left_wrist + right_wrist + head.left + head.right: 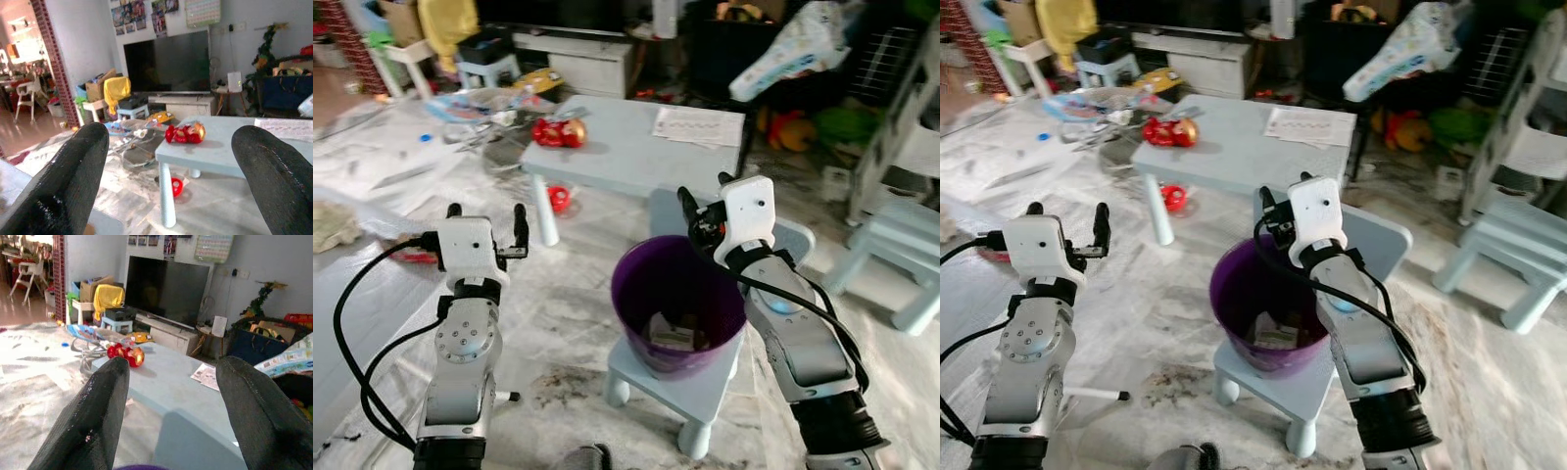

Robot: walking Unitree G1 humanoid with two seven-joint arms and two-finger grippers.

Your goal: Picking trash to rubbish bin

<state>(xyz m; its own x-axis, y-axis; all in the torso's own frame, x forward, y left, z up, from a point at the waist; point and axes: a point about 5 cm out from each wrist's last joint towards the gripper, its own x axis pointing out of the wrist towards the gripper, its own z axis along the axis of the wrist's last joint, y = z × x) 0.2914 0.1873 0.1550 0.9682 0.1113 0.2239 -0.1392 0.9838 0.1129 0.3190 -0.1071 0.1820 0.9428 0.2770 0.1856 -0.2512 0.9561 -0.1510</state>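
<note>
Two empty grippers, left point(487, 223) and right point(703, 208), spread wide; right hovers over round purple plastic bin point(677, 305), likely post-drop.

Pale blue table point(626, 147), red toy point(558, 132) on it (near one corner), paper sheet point(697, 125) opposite

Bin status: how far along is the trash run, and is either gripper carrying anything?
Done: the purple bin on the small chair already holds some trash. In hand: nothing; the left gripper and the right gripper are both open and empty, the right one at the bin's rim. Left: the red wrapper and a paper lie on the table.
</note>
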